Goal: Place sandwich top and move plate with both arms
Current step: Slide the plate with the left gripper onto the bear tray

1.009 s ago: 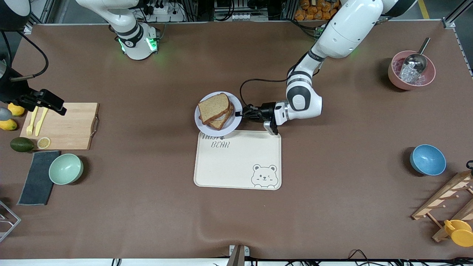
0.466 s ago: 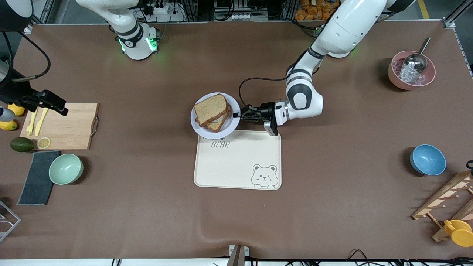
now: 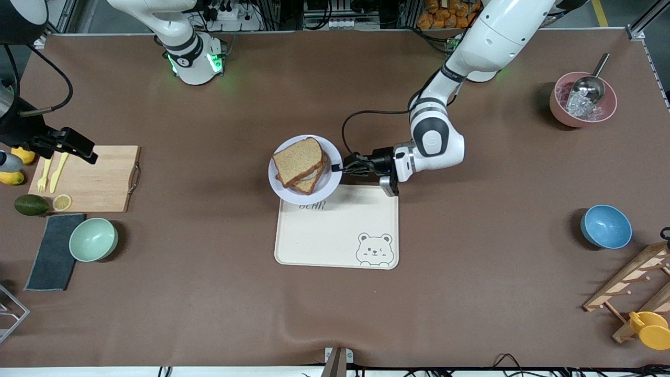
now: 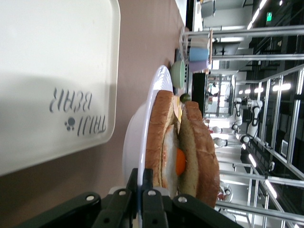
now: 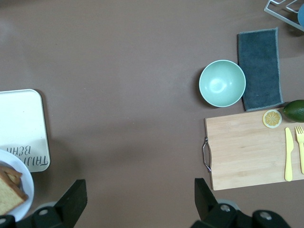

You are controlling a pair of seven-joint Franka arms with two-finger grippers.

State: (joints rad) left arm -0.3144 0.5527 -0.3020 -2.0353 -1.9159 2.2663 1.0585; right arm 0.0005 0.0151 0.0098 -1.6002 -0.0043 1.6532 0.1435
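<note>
The plate [image 3: 291, 184] is small, round and pale, and it overlaps the edge of the cream bear tray [image 3: 337, 230] that lies farthest from the front camera. The sandwich top [image 3: 298, 160], a brown bread slice, lies on a second slice with a fried egg [image 4: 180, 161] between them. My left gripper [image 3: 336, 168] is shut on the plate's rim [image 4: 144, 142], on the side toward the left arm's end. The sandwich top [image 4: 203, 154] also shows just past the fingers. My right gripper [image 3: 84, 151] hangs open and holds nothing, high over the wooden board's [image 3: 91, 178] end of the table.
Near the board at the right arm's end are a green bowl [image 3: 93, 239], a dark cloth [image 3: 52, 252], yellow cutlery [image 3: 52, 170], an avocado [image 3: 30, 204] and lemons. A blue bowl [image 3: 605, 226], a pink bowl with a scoop [image 3: 582, 99] and a wooden rack [image 3: 636, 285] stand at the left arm's end.
The left gripper has carried the plate toward the front camera, so it now covers more of the tray's lettering. The right arm has barely moved.
</note>
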